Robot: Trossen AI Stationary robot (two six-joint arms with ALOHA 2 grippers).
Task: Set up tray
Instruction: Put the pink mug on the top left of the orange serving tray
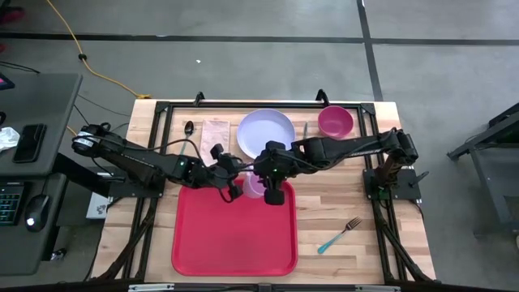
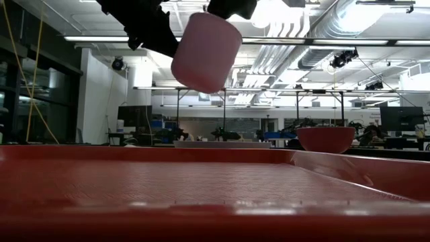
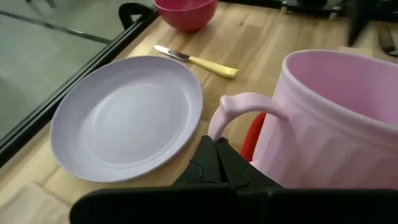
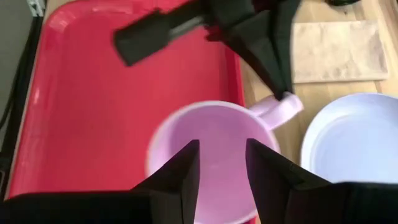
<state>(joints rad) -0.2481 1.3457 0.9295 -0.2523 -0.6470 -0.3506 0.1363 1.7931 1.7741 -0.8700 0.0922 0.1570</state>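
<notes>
Grey concrete floor [image 1: 243, 57] crossed by dark seam lines, a yellow cable [image 1: 77, 45] trailing over it. Light wooden desk [image 1: 405, 243] at centre. Grey side table [image 1: 36, 97] holding a keyboard [image 1: 10, 203], mouse [image 1: 34, 212] and phone [image 1: 31, 142]. Overhead: exposed silver ducts [image 2: 336, 33], fluorescent strip lights [image 2: 282, 42], distant workbenches.

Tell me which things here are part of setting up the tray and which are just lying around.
In the job:
- red tray
- pink mug, handle pinched by the left gripper; right gripper open over its rim
- lavender plate, magenta bowl, fork, knife, spoon, napkin

Lying about:
- phone
- yellow cable
</notes>
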